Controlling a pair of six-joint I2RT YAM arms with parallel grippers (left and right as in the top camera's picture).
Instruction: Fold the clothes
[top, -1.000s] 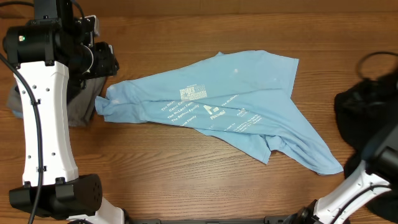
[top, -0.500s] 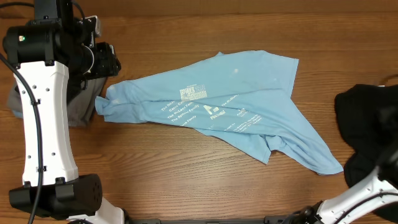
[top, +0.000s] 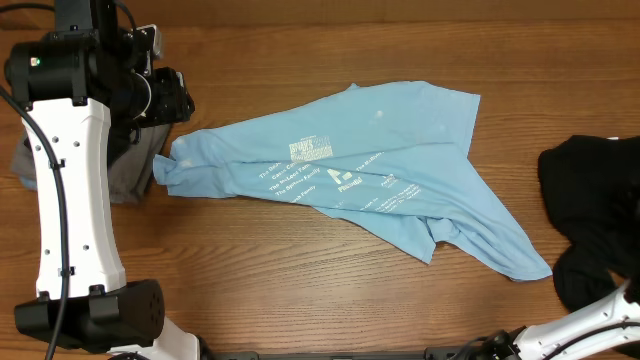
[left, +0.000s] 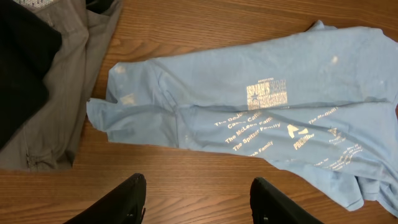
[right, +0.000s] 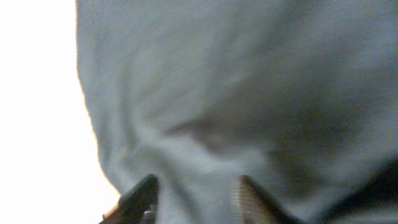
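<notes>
My left arm (top: 70, 190) stands at the left edge of the wooden table (top: 300, 290), with its black head above a grey garment (top: 130, 172). In my left wrist view the grey garment (left: 62, 93) lies crumpled at the top left, with something black (left: 22, 56), cloth by the look of it, lying over it. My left gripper (left: 199, 202) hangs over bare wood. Its two fingers (left: 130, 199) are spread apart with nothing between them.

The light-blue T-shirt (top: 390, 165) lies across the middle of the table, rumpled and partly folded over itself, with its white lettering (top: 310, 150) facing up. Its left end is bunched just beside the grey garment; I cannot tell whether the two touch. The long lower corner runs out toward the right front.

At the right edge a black garment (top: 595, 205) lies in a heap, just beside that corner of the shirt. Only a white link of my right arm (top: 590, 322) shows at the bottom right corner in the overhead view. In my right wrist view my right gripper (right: 196, 196) has its fingers (right: 146, 193) parted, with blurred greyish cloth (right: 236, 93) close behind them. I cannot tell whether the cloth touches them.
</notes>
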